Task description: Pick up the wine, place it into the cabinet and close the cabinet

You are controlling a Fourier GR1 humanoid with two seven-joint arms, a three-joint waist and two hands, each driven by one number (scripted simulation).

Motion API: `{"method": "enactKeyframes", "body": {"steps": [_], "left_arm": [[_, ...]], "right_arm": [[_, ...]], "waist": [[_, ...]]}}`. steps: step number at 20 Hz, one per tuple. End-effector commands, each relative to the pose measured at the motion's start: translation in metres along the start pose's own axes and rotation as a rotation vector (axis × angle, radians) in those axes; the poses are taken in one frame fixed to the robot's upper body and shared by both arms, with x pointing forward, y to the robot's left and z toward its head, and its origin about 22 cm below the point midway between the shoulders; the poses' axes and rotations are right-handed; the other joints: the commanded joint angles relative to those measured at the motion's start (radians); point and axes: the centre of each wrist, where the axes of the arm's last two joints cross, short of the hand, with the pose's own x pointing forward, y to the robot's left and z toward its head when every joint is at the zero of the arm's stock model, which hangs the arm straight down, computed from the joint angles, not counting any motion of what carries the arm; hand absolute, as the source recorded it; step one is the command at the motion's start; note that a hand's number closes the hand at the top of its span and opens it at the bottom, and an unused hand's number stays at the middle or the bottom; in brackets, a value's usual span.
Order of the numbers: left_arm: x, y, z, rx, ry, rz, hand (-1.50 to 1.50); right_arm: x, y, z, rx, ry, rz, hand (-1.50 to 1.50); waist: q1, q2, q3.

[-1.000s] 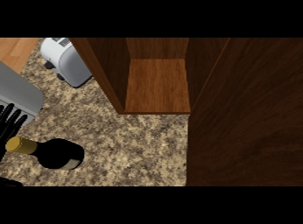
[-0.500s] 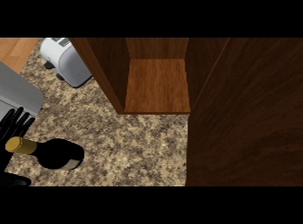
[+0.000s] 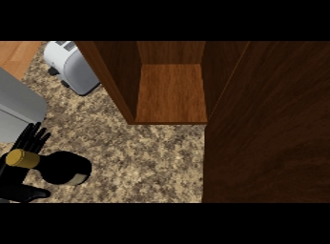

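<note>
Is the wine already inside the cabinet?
No, the wine bottle stands on the counter beside the left hand, while the cabinet shelf holds nothing.

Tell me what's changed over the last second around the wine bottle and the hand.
The left hand slid down and right, closing in behind the wine bottle, its fingers now at the gold-capped neck, thumb low beside it. No hold is visible yet. The bottle, toaster and open cabinet stayed put.

Even, soft light; cabinet interior shaded dark.
</note>
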Motion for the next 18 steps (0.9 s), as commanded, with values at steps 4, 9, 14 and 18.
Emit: {"method": "enactKeyframes", "body": {"steps": [4, 9, 14, 18], "left_arm": [[-0.026, -0.002, -0.004, -0.039, 0.02, 0.014, -1.5], [-0.044, -0.019, -0.003, -0.059, 0.015, 0.021, -1.5], [-0.048, -0.001, 0.002, -0.031, 0.0, 0.037, -1.5], [-0.07, -0.021, -0.002, -0.011, 0.013, 0.096, -1.5]], "right_arm": [[0.007, -0.002, 0.014, 0.002, 0.015, 0.001, -1.5], [0.012, 0.009, 0.007, -0.013, 0.0, 0.01, -1.5], [0.0, -0.008, 0.006, 0.007, -0.016, 0.018, -1.5], [-0.005, 0.005, 0.004, 0.021, -0.028, 0.019, -1.5]], "waist": [[-0.003, 0.0, 0.0], [-0.002, 0.0, 0.0], [-0.006, 0.002, -0.001], [-0.012, 0.004, -0.002]]}}
